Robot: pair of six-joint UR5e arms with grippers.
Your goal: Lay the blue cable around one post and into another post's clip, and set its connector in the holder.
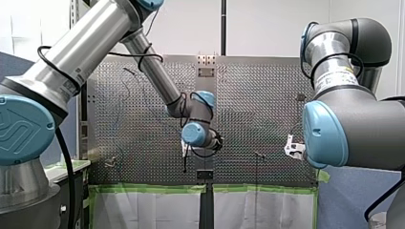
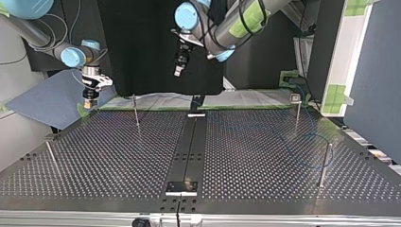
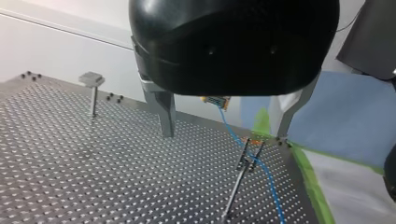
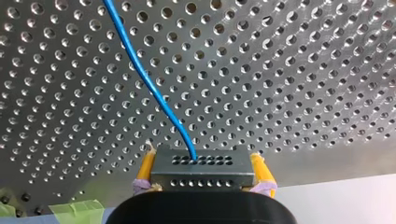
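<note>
My right gripper (image 4: 202, 157) is shut on the grey connector (image 4: 201, 176), with yellow pads (image 4: 147, 168) on both sides of it. The blue cable (image 4: 154, 91) leaves the connector's top and runs off across the perforated table (image 4: 303, 79). In the top view my right gripper (image 2: 90, 98) hangs over the table's far left corner. My left gripper (image 3: 224, 134) is open and holds nothing, high above the table (image 2: 178, 68). Ahead of it the blue cable (image 3: 261, 170) drops from the connector (image 3: 215, 100) past a post's forked clip (image 3: 247, 156).
Thin posts stand on the table (image 2: 108, 156): one at the far left (image 2: 136, 113), one with a capped top at the far right (image 2: 296, 109), one at the near right (image 2: 324, 163), one at the left edge (image 2: 51, 153). A black rail (image 2: 188, 151) runs down the middle.
</note>
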